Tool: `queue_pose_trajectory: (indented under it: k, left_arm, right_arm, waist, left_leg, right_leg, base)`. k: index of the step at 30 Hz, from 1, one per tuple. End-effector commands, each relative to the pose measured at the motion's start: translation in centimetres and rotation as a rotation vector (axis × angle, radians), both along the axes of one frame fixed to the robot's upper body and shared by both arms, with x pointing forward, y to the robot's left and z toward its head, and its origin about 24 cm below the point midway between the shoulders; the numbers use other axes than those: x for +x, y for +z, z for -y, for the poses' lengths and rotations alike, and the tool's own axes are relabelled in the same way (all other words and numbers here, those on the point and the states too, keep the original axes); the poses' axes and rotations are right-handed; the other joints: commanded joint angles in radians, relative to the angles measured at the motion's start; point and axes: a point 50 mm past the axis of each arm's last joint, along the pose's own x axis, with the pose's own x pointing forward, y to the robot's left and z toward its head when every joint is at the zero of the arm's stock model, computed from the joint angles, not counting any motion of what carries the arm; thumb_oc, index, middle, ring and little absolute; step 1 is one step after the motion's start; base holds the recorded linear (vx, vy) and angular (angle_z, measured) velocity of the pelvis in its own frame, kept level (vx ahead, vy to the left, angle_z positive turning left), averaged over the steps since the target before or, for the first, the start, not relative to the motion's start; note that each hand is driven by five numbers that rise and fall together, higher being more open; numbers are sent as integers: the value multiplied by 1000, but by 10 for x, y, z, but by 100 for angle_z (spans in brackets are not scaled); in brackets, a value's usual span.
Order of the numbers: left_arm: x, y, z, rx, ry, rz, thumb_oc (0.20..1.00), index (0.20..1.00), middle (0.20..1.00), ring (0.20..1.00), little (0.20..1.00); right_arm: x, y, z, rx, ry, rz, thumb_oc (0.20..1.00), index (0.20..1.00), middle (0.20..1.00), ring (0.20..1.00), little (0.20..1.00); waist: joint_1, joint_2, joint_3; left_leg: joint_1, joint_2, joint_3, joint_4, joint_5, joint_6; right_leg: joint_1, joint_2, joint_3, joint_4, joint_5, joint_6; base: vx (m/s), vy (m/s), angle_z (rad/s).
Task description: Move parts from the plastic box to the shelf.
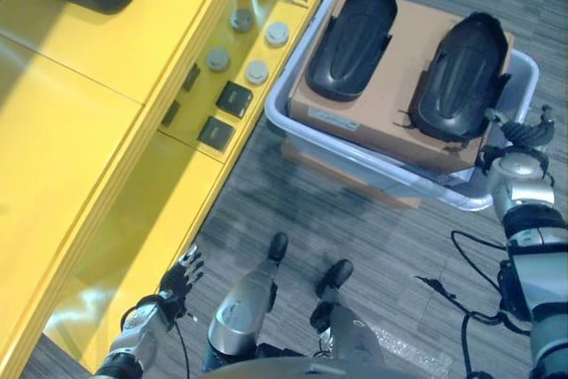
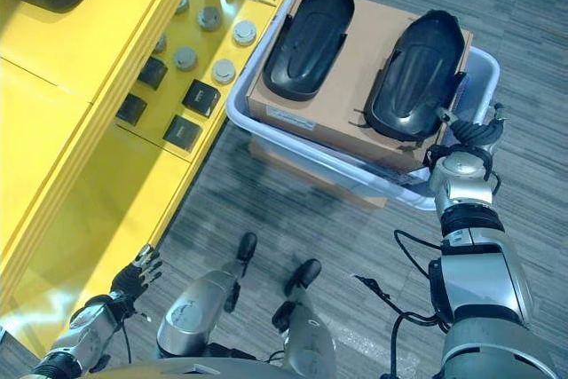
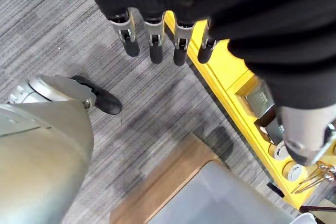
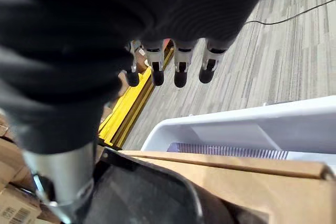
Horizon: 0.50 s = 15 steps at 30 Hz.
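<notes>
Left eye view: two black parts (image 1: 351, 40) (image 1: 460, 75) lie on cardboard (image 1: 399, 95) in the plastic box (image 1: 524, 73). Right robot hand (image 1: 524, 130), fingers straight and holding nothing, sits just beside the nearer part. Left robot hand (image 1: 182, 274), relaxed and spread, hangs near the yellow shelf (image 1: 106, 130), well apart from the box.

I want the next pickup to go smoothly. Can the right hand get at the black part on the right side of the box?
Probably yes: the right hand hovers open beside that black part, which lies uncovered on the cardboard in the plastic box.
</notes>
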Motion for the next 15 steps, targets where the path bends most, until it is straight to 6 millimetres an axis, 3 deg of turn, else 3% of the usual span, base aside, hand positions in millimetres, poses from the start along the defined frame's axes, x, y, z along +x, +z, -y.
queue_pose_trajectory:
  k: [1, 7, 15]
  left_arm:
    - [-3, 6, -14, 36, -23, 26, 1000, 1000, 1000, 1000, 1000]
    - [4, 10, -13, 28, -26, 54, 1000, 1000, 1000, 1000, 1000]
    - [17, 20, -14, 26, -37, 93, 1000, 1000, 1000, 1000, 1000]
  right_arm:
    - [0, 27, 7, -115, -4, -1, 1000, 1000, 1000, 1000, 1000]
    - [-2, 14, 12, -101, -27, -72, 1000, 1000, 1000, 1000, 1000]
    - [0, 14, 14, -73, -23, -79, 1000, 1000, 1000, 1000, 1000]
  waist:
    - [21, -21, -29]
    - [25, -18, -5]
    - [32, -14, 27]
  left_leg:
    - [-127, 37, -29, 101, -67, -47]
    - [-155, 34, -30, 119, -69, -46]
    - [-211, 25, -37, 148, -69, -42]
  right_leg:
    - [-54, -141, 81, 115, -59, 143]
    - [-75, -144, 82, 122, -58, 140]
    - [-121, -145, 83, 140, -59, 141]
  base:
    - [0, 0, 0]
    - [-6, -1, 0]
    - [-31, -16, 1]
